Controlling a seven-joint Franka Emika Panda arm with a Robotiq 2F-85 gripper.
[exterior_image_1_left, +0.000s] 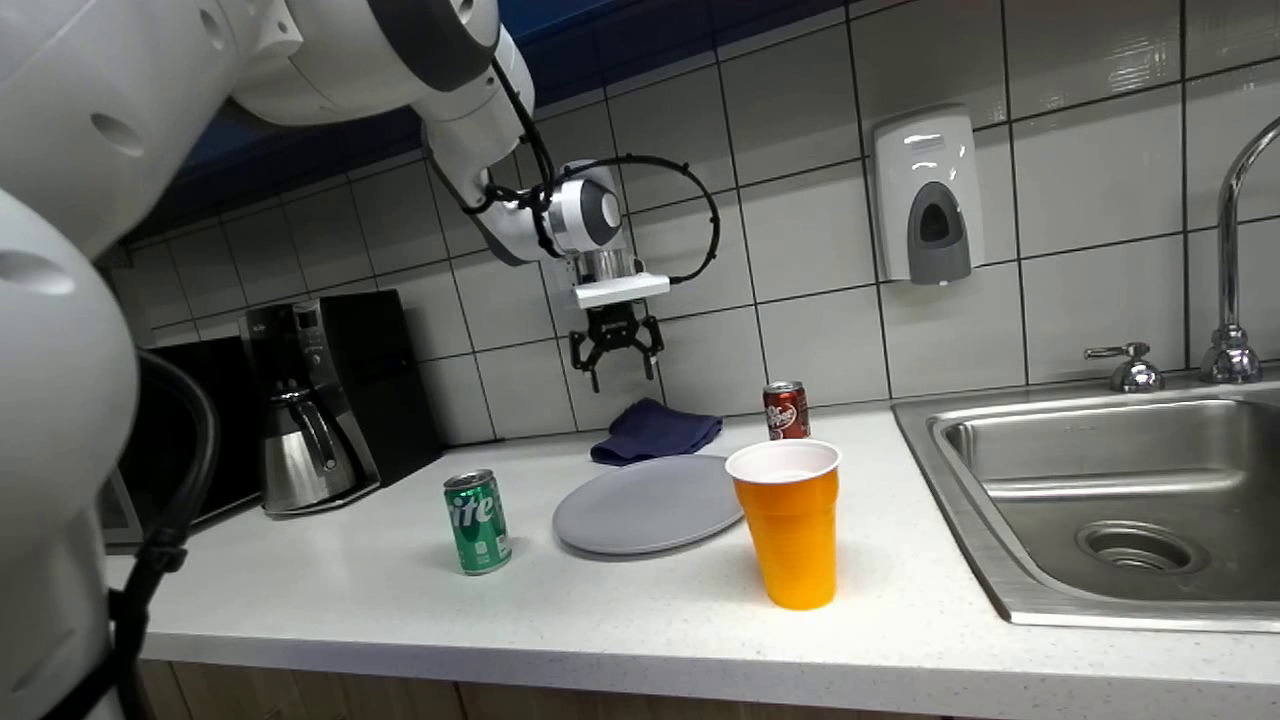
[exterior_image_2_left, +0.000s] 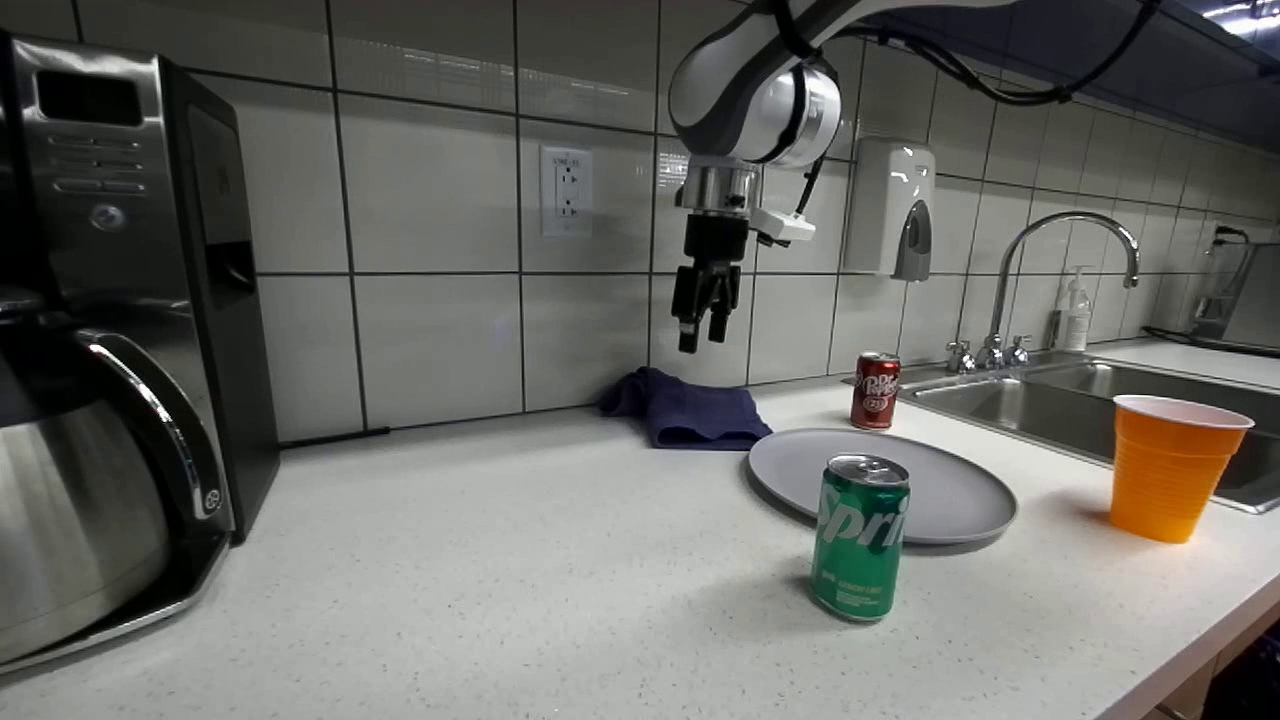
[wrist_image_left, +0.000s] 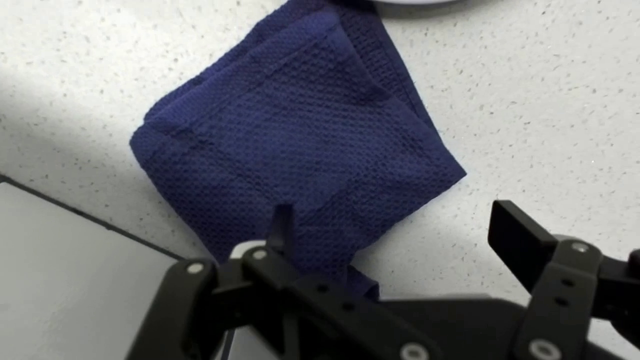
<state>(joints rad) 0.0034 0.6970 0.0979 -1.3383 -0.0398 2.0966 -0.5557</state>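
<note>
Navy cloth, waffle-woven, folded and slightly rumpled, lay on the tabletop close to the tiled wall, below your fingers, which stood wide apart. You had one cloth, one grey plate, one green can, one red can and one orange cup. Tabletop stretched broadly between cloth and coffee maker; the front edge lay well apart from both

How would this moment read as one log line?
Gripper: open, empty | Below, apart: navy cloth | Around: gray plate, red can, orange cup, green can
</note>
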